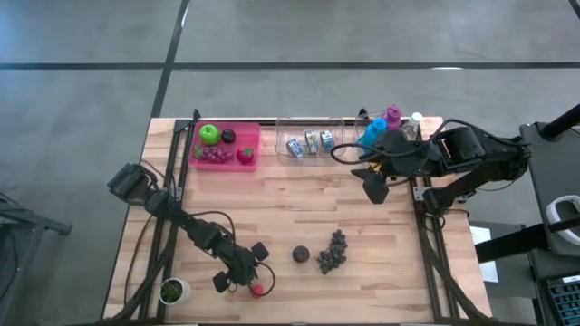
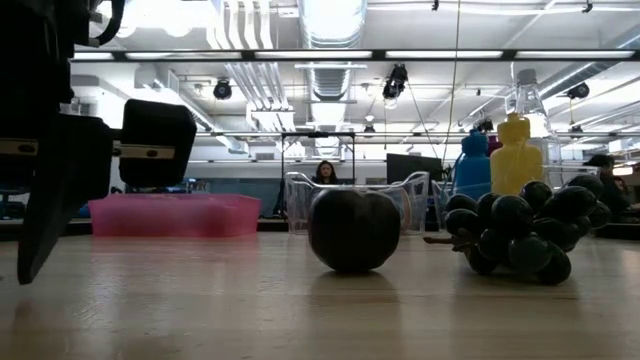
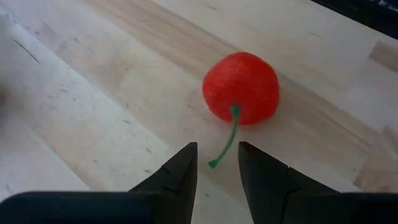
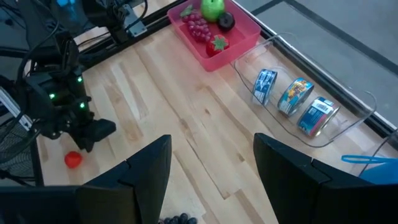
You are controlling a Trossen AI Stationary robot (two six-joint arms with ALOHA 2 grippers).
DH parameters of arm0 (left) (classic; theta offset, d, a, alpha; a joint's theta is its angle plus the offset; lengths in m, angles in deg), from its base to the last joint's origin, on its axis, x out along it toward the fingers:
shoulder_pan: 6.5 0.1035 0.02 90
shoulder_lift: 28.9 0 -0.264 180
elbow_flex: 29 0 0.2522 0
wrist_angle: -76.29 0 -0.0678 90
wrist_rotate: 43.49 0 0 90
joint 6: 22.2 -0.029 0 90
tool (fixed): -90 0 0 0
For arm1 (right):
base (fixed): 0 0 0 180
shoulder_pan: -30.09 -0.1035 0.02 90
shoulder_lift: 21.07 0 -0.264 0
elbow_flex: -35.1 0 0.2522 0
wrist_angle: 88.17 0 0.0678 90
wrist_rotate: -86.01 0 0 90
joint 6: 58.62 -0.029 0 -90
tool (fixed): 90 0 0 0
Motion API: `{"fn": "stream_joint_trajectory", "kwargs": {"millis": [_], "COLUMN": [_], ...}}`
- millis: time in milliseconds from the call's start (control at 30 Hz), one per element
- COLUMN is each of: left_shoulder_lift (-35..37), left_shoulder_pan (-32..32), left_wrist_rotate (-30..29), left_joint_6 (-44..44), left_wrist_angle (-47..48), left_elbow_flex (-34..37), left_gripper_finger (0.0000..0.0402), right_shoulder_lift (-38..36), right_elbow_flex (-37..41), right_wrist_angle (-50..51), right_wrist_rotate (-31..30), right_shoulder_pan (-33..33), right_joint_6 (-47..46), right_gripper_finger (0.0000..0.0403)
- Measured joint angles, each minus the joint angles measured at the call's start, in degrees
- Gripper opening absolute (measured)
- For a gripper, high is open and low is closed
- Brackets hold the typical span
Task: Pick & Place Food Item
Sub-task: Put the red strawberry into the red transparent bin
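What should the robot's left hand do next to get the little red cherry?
Probably close on the green stem. The left gripper sits just short of the red cherry, holding nothing; only the green stem reaches into its narrow gap, which looks slimmer than the fruit. The right gripper waits near the clear bin.

A pink tray [image 4: 239, 30] holds a green apple [image 4: 212, 8], grapes [image 4: 197, 27] and a strawberry [image 4: 217, 44]. Next to the tray, a clear bin [image 4: 348, 121] holds three cans [image 4: 296, 97]. Far from the tray, the left gripper [image 4: 93, 132] sits near a red cherry [image 4: 73, 160].
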Motion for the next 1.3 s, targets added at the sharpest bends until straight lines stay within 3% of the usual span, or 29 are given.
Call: {"fn": "stream_joint_trajectory", "kwargs": {"millis": [233,633,1000,1300], "left_shoulder_lift": [0.0,0.0,0.2,2.9], "left_shoulder_pan": [0.0,0.0,0.0,0.0], "left_wrist_rotate": [0.0,0.0,-0.3,-3.9], "left_joint_6": [-0.3,-0.8,2.0,4.3], "left_wrist_angle": [0.0,0.7,3.9,19.1], "left_elbow_flex": [0.0,0.0,-0.9,-6.8], "left_gripper_finger": [0.0101,0.0007,0.0001,0.0], "right_shoulder_lift": [0.0,0.0,0.0,0.0], "right_elbow_flex": [0.0,0.0,0.0,0.0], "right_wrist_angle": [-0.1,-0.2,-1.5,-1.6], "right_wrist_rotate": [0.0,0.0,0.0,0.0], "right_shoulder_pan": [0.0,0.0,0.0,0.0], "right_joint_6": [0.0,0.0,0.0,0.0], "right_gripper_finger": [0.0224,0.0224,0.0224,0.0224]}}
